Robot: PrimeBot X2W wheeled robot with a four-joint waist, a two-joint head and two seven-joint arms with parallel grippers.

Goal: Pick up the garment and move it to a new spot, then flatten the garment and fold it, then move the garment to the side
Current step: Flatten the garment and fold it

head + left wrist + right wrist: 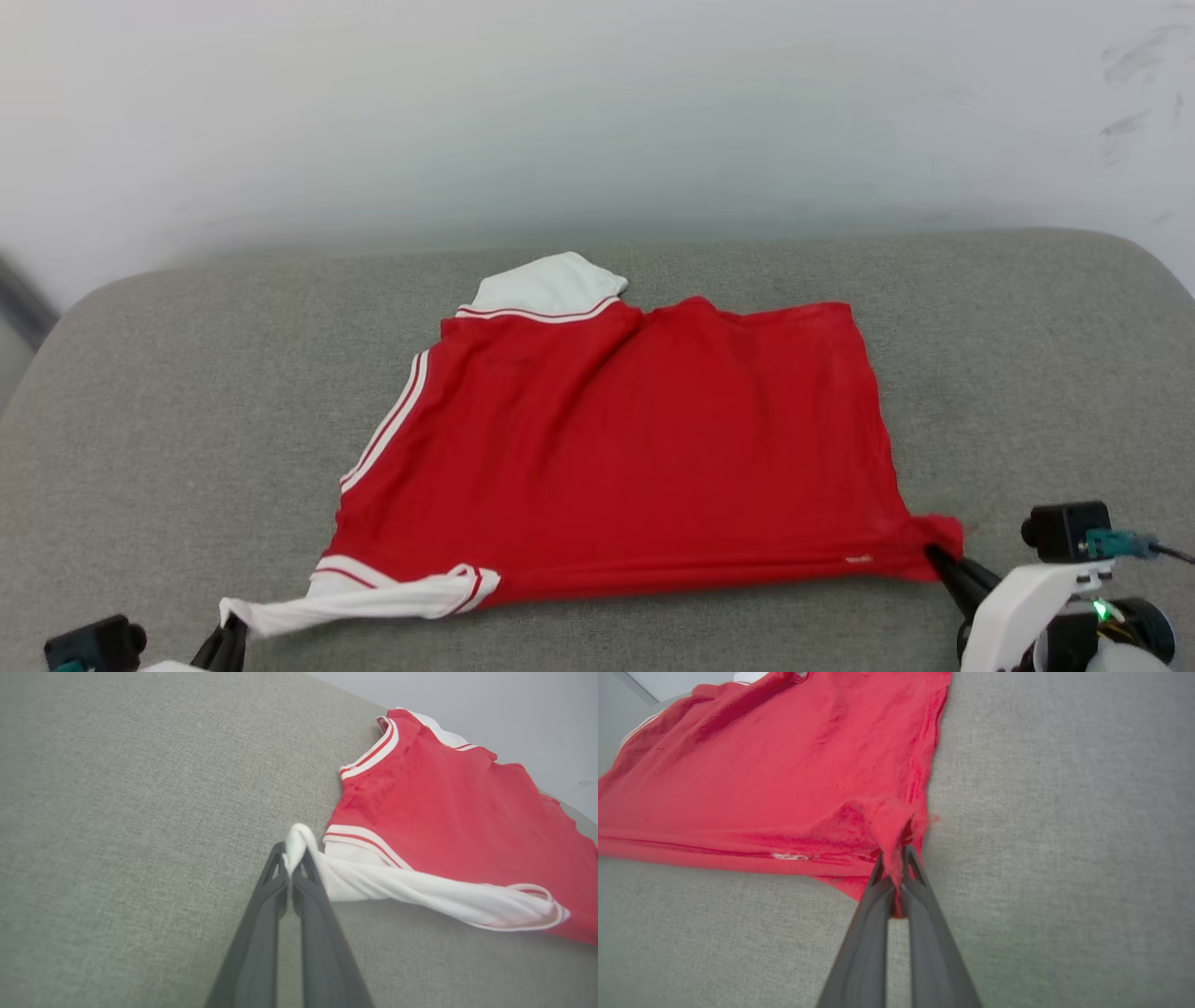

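Observation:
The garment [616, 448] is a bright red jersey with white sleeves and stripe trim, spread across the grey cushion, its near edge stretched taut. My left gripper [231, 627] is shut on the tip of the twisted white sleeve [420, 891] at the near left; in the left wrist view the left gripper [293, 851] pinches that white cloth. My right gripper [932, 553] is shut on the garment's near right red corner [887, 826]; in the right wrist view the right gripper [896, 856] has red cloth bunched between its fingers. The other white sleeve [546, 285] lies at the far edge.
The grey fabric cushion [140, 420] has bare room left, right and in front of the garment. A pale wall [597, 112] rises behind it. The cushion's rounded corners fall away at the far left and far right.

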